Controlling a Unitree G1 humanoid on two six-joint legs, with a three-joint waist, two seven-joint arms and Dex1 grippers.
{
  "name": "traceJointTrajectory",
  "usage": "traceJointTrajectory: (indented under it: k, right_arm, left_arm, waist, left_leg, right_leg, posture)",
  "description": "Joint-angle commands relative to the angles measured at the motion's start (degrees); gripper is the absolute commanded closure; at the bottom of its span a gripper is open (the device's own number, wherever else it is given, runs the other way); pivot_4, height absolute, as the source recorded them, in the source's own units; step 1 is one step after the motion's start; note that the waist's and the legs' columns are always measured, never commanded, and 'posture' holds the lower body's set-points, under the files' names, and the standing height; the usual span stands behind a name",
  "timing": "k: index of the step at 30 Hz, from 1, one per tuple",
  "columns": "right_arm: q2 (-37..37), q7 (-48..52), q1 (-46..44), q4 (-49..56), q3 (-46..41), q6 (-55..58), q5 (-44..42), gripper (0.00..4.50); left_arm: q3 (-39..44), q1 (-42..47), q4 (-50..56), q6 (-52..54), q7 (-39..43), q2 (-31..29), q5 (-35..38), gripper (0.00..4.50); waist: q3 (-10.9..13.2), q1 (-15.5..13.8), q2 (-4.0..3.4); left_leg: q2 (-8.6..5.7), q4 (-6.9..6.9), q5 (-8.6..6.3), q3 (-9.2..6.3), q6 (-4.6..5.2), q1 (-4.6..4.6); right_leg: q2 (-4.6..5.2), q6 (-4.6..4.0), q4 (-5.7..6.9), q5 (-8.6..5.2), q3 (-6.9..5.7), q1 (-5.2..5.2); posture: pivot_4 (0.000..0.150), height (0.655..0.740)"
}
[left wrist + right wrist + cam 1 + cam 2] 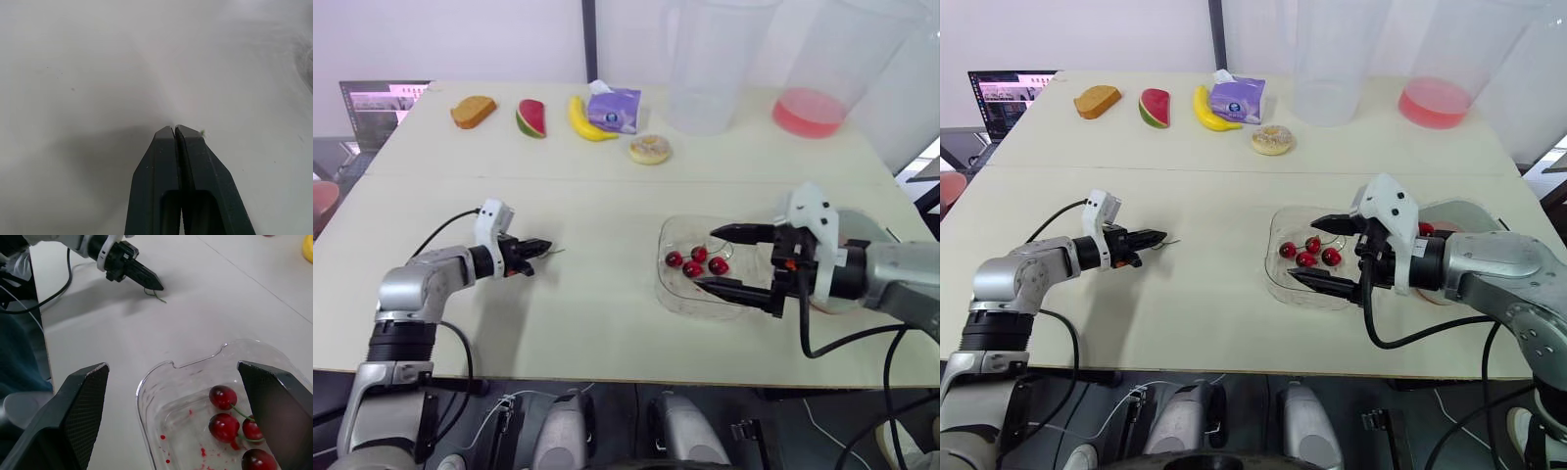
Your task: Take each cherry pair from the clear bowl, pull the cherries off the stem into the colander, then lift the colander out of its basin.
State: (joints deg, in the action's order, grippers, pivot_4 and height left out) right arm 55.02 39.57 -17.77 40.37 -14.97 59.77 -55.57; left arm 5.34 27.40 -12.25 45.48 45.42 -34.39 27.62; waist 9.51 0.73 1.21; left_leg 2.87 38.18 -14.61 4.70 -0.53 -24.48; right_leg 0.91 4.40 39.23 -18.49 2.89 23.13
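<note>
Cream table (607, 196), right hand (705, 257) spread wide around cherries (693, 268) in clear bowl (666, 294) at centre right, left hand (544, 247) pinching bare stem (155, 295)

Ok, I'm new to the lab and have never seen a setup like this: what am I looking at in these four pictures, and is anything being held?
It is a humanoid robot with two arms, each ending in a black two-fingered gripper. Two pictures come from cameras on its head, looking down over a pale table. The other two come from a camera on each wrist. The right gripper is open above a clear plastic bowl holding four red cherries. The left gripper is shut, with a thin green stem at its tip; whether it pinches the stem I cannot tell. Near the table's far edge lie a yellow banana, a watermelon slice and a doughnut.
</note>
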Motion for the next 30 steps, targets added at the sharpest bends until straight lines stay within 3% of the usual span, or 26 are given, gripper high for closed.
traceJointTrajectory:
  k: [1,4,6,8,14,18,26,30]
  right_arm:
    - [0.6,-0.8,-0.6,1.3,-1.1,-0.3,-1.9,0.07]
    - [1.0,-1.3,-0.5,1.3,-1.2,-0.2,-2.7,0.07]
    - [1.1,-1.6,-0.4,1.3,-1.2,-0.3,-3.1,0.00]
    - [1.3,-1.8,-0.4,1.2,-1.1,-0.3,-3.3,0.00]
    - [1.5,-2.0,-0.3,1.1,-0.9,-0.4,-3.5,0.00]
    - [1.6,-2.5,-0.1,1.1,-1.2,-0.3,-4.2,0.00]
    - [2.6,-4.2,2.6,1.0,-4.0,0.5,-6.5,0.00]
    - [3.4,-5.5,5.9,1.0,-6.4,1.5,-7.0,0.00]
  left_arm:
    - [0.6,-0.1,-2.0,-2.2,-0.4,0.1,-1.5,4.50]
    - [0.6,-0.1,-1.7,-2.7,-0.1,0.2,-1.5,4.50]
    - [0.5,-0.1,-1.4,-3.4,0.3,0.1,-1.6,3.90]
    - [0.6,-0.1,-1.0,-3.6,0.8,0.1,-1.3,3.07]
    - [1.5,0.2,0.2,-4.4,1.1,0.0,-0.7,0.04]
    - [2.4,1.4,2.2,-8.1,2.7,-0.9,-0.6,0.04]
    - [1.6,4.3,16.7,-17.8,10.6,-4.0,0.9,0.04]
    - [-0.5,5.4,24.7,-13.6,17.7,-7.9,5.7,0.04]
  waist:
    - [0.0,0.1,0.00]
    - [0.0,0.0,0.00]
    - [0.0,0.0,0.00]
    - [0.0,0.0,0.00]
    - [0.0,0.1,0.00]
    - [0.0,0.1,0.00]
    - [0.0,-0.1,0.01]
    - [0.0,0.2,0.01]
  left_leg:
    - [0.00,0.00,0.00,0.00,0.00,0.00]
    - [0.01,0.00,0.00,0.00,0.00,0.00]
    - [0.01,0.00,0.00,0.00,0.00,0.00]
    - [0.01,0.00,0.00,0.00,0.00,0.00]
    - [0.01,0.00,0.00,0.00,0.00,0.01]
    - [0.01,0.00,0.00,0.00,0.00,0.01]
    - [-0.02,0.00,-0.01,0.01,0.01,-0.01]
    - [0.00,-0.01,-0.01,0.02,0.02,0.00]
  right_leg:
    - [0.00,0.00,0.00,0.00,0.00,0.00]
    - [0.00,0.00,0.00,0.00,0.00,0.00]
    - [0.00,0.00,0.01,0.00,0.00,0.00]
    - [0.00,0.00,0.01,0.00,0.00,0.00]
    - [0.00,0.00,0.01,0.00,0.00,0.00]
    - [0.00,0.00,0.01,0.00,0.00,0.00]
    - [0.06,0.00,-0.01,0.00,-0.02,-0.03]
    - [0.01,0.00,-0.01,0.00,-0.01,-0.03]
  posture:
    - [0.150,0.7400]
    - [0.150,0.7400]
    - [0.150,0.7400]
    - [0.150,0.7400]
    - [0.150,0.7400]
    - [0.150,0.7400]
    - [0.150,0.7400]
    - [0.150,0.7400]
